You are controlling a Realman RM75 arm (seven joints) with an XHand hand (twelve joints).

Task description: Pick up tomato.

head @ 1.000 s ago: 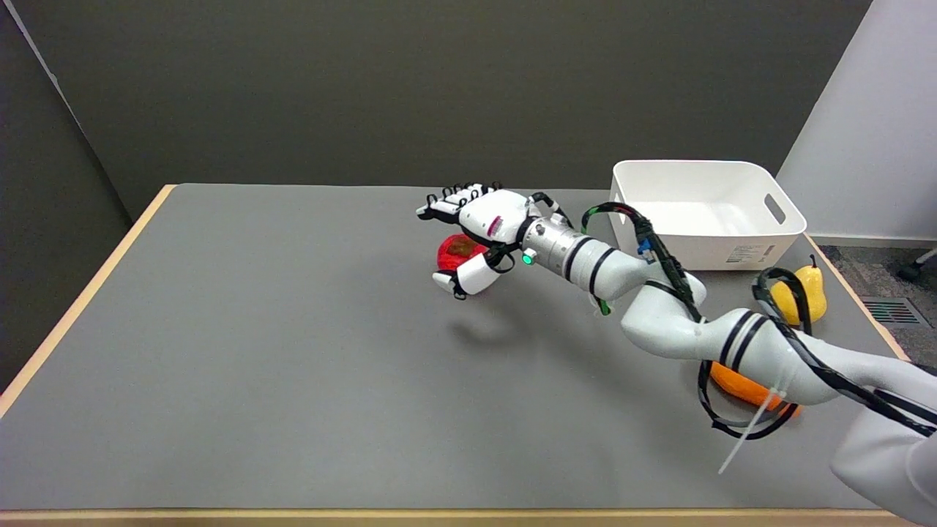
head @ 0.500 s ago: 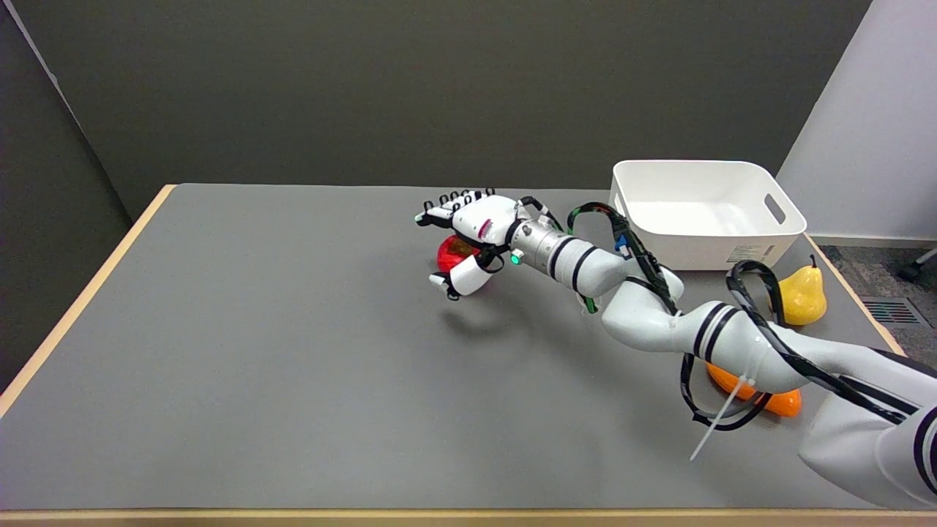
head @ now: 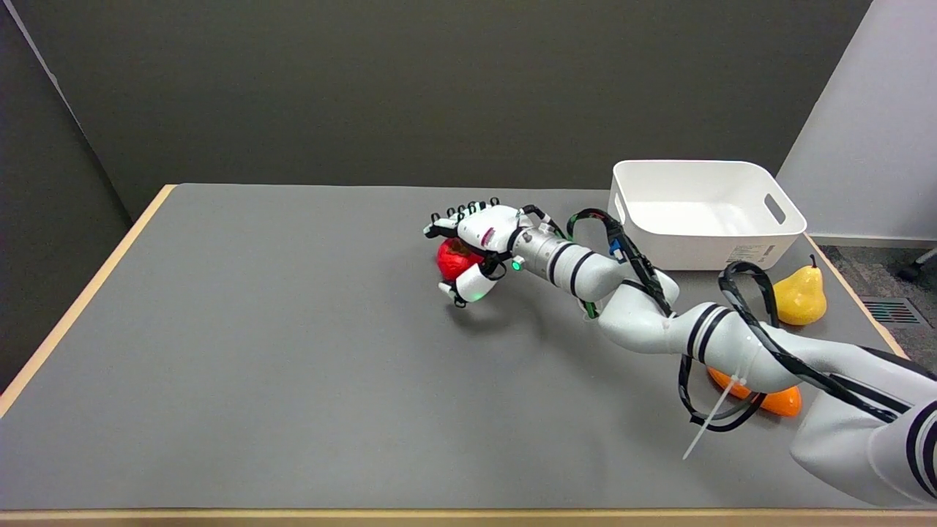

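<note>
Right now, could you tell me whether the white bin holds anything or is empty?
Empty, as far as shown: the white bin stands upright with only bare white floor visible inside; its near wall hides part of the floor.

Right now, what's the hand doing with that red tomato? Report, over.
Right hand cupped around tomato, fingers over top, thumb below. Tomato on table, not lifted. Nothing in the way.

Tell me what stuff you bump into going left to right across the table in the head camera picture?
tomato → right hand → white bin → orange thing, partly hidden by the arm → yellow pear
</note>
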